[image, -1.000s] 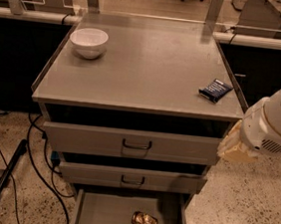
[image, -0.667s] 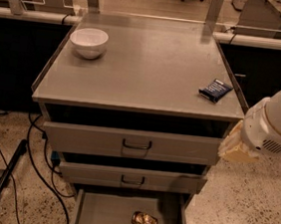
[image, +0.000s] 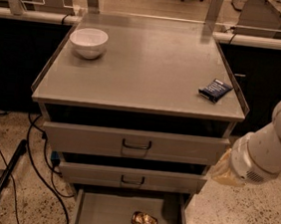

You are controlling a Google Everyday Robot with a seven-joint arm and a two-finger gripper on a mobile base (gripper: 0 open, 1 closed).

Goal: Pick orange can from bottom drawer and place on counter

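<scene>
Orange can (image: 144, 221) unmoved in bottom drawer (image: 103, 214); claw (image: 223, 171) at right dipped lower, state unclear.

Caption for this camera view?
Orange can lies in open bottom drawer; gripper hovers beside cabinet; counter holds white bowl and blue packet.

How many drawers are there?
3: top drawer, slightly out; middle drawer, slightly out; bottom drawer, open, holding the orange can. The gripper hangs right of them.
</scene>
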